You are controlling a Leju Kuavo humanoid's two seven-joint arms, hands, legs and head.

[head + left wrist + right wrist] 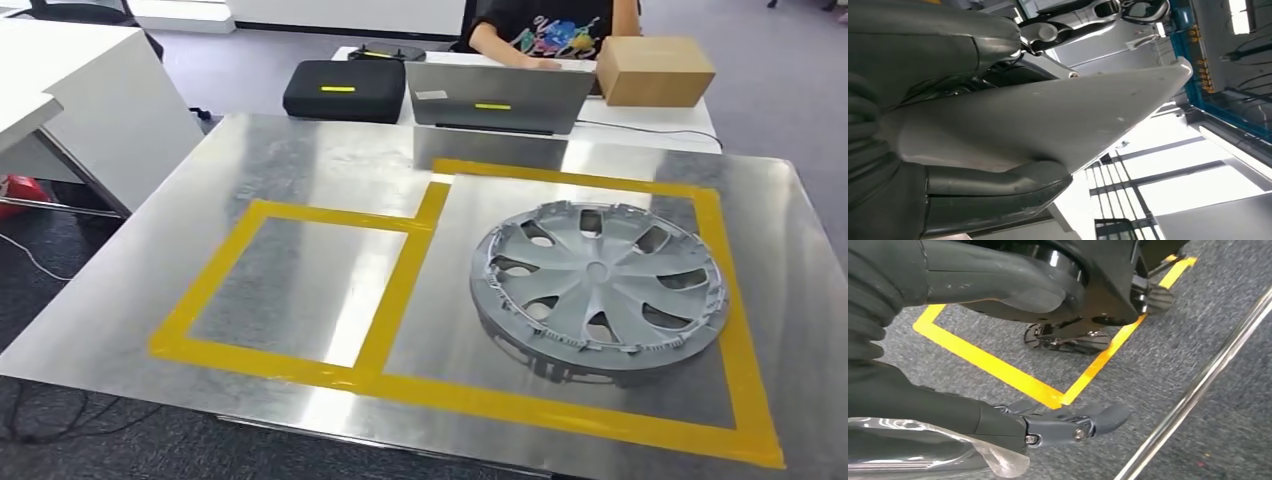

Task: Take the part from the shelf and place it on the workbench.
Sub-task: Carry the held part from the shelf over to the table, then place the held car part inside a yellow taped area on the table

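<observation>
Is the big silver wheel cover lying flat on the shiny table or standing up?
Lying flat. The wheel cover rests face down on the metal workbench, its back toward the head camera, inside the larger yellow tape rectangle.

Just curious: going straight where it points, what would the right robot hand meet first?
Likely the shiny metal bar crossing ahead of the right robot hand, though depth is unclear; otherwise the grey carpet.
</observation>
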